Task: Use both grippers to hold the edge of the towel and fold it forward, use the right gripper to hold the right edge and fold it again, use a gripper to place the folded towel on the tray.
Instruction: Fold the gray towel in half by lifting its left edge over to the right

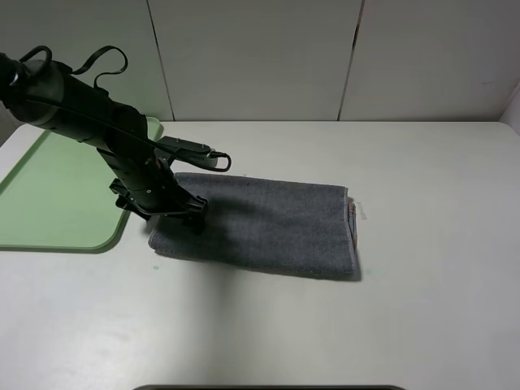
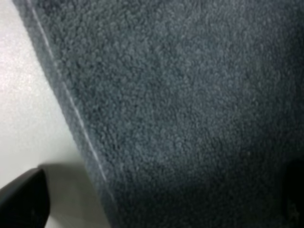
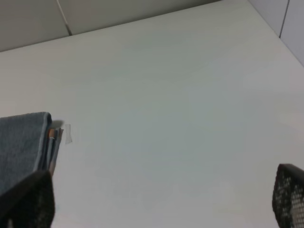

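The towel [image 1: 268, 223] lies folded into a dark grey rectangle in the middle of the table, its orange stripe [image 1: 353, 213] showing at the right end. My left gripper [image 1: 191, 213] hangs low over the towel's left end, open. In the left wrist view the terry cloth [image 2: 180, 104] and its light hem [image 2: 71, 99] fill the picture, with one black finger [image 2: 23, 202] off the cloth over the table. My right gripper [image 3: 161, 194] is open over bare table, with the towel's striped end [image 3: 21, 142] off to one side. The pale green tray [image 1: 57, 195] lies at the left.
The white table [image 1: 422, 284] spreads wide to the right and front of the towel. A panelled wall [image 1: 260, 57] stands behind it. A dark strip [image 1: 268, 387] shows at the near edge.
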